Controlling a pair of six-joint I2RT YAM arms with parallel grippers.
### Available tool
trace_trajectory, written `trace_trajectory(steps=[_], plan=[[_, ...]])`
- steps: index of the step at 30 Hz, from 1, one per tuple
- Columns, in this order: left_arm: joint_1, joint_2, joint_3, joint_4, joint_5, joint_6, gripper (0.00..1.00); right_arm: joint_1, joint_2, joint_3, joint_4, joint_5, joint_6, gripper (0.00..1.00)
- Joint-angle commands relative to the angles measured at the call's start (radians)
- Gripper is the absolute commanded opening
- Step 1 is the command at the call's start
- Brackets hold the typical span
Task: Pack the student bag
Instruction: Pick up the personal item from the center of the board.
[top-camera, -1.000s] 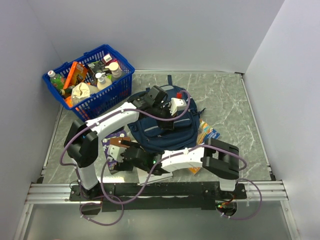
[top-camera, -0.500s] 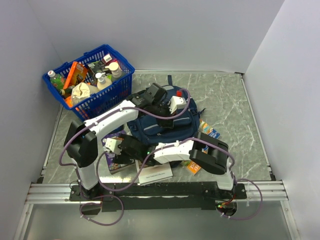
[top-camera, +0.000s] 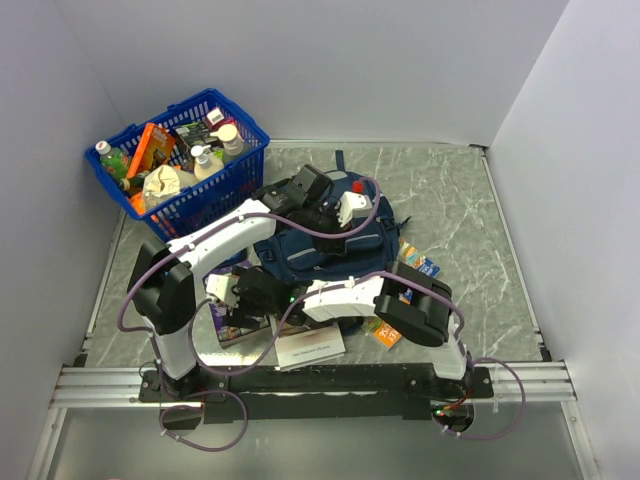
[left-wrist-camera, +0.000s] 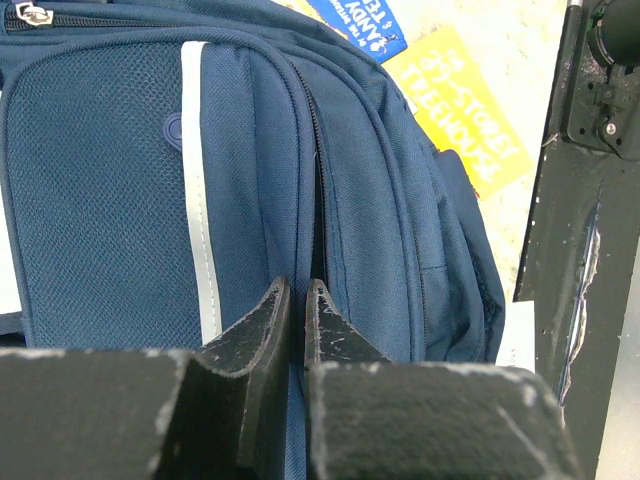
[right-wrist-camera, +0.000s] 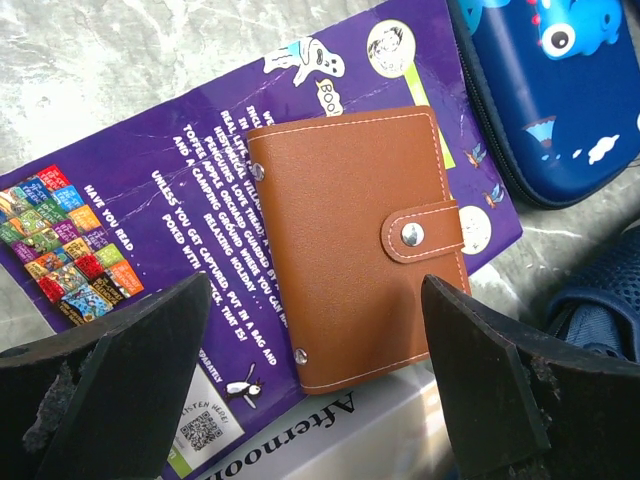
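Observation:
The navy student bag (top-camera: 322, 258) lies mid-table, its main zip gaping. My left gripper (left-wrist-camera: 298, 290) reaches it from the far side and is shut on the fabric edge beside the zip (left-wrist-camera: 318, 150). My right gripper (right-wrist-camera: 315, 290) hangs open over a brown snap wallet (right-wrist-camera: 350, 250), one finger on each side and not touching it. The wallet rests on a purple book (right-wrist-camera: 130, 200) left of the bag. From above, the right gripper (top-camera: 236, 296) hides the wallet.
A white book (right-wrist-camera: 370, 430) lies under the purple one's right edge. A blue pencil case (right-wrist-camera: 540, 90) sits at the purple book's far end, left of the bag. A yellow booklet (left-wrist-camera: 465, 110) lies at the bag's right. A blue basket (top-camera: 180, 160) of groceries stands at back left.
My right arm has lowered its gripper over the wallet. Its jaws have widened a little. The left arm has not moved.

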Motion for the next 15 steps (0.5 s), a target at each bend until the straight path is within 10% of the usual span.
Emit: trace_trajectory(steps=[1,15], plan=[[-0.005,-0.020,0.058,0.000,0.102,0.019,0.05,-0.021,0.061,0.026,-0.124,-0.034,0.003,0.94],[-0.005,-0.098,0.050,0.018,0.051,0.020,0.05,-0.032,-0.011,-0.096,-0.001,-0.034,0.003,0.94]])
